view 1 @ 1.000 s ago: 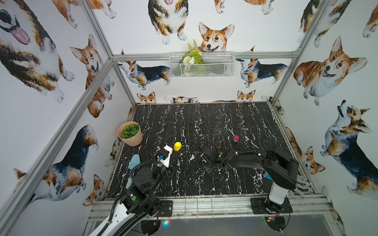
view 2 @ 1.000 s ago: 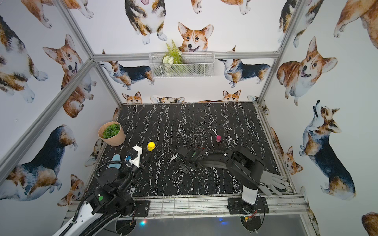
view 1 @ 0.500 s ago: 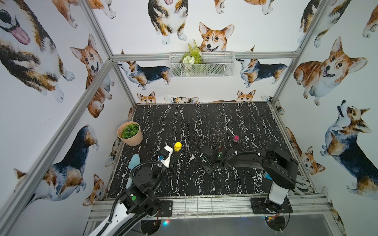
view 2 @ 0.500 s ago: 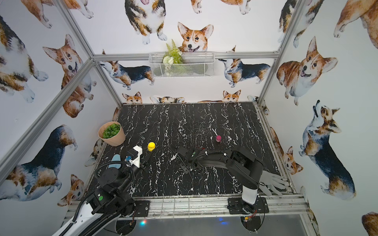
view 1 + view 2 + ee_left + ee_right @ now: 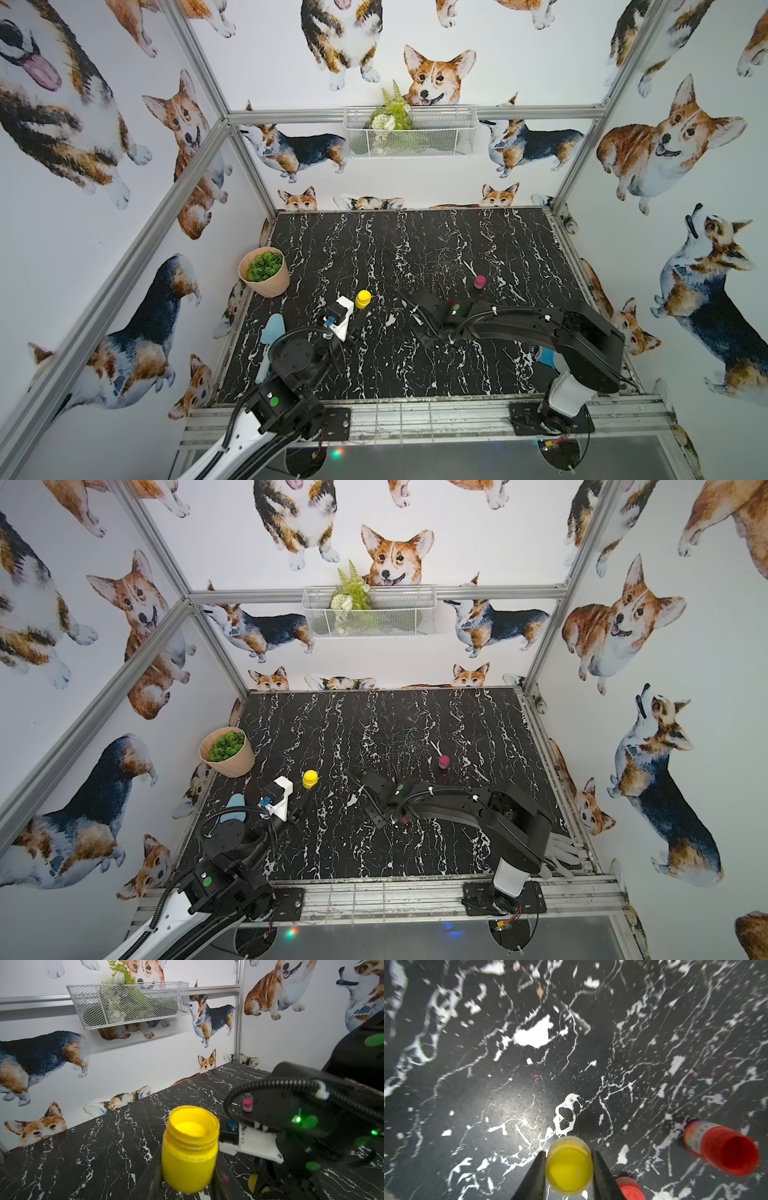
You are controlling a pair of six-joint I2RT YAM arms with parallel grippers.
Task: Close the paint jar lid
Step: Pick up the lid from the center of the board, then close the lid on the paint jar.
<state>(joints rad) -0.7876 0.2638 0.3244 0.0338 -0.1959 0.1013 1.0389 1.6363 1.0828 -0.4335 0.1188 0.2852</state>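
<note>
Yellow paint jar stands upright with its mouth open and threads bare; no lid on it. Left end effector is clamped on the jar's lower body, one finger on each side. In both top views the jar sits left of centre on the bench, just ahead of the left wrist.

Right end effector is closed on the yellow lid, with a finger touching the rim on either side. Cannot tell whether the lid rests on the bench or is lifted, nor which face is down. Lid and jar are well apart.

Near the lid: an open red jar and a red cap. A pink jar stands farther back.

Step in hand, my read: jar braced, lid gripped, capping not begun.

Next move calls for:
- lifting the lid clear of the red cap beside it
- carrying it across to the jar
- holding it level and centred over the mouth, open face down
- seating it on the threads
- turning it while the left end effector holds the jar

A tilted approach risks cross-threading.
</note>
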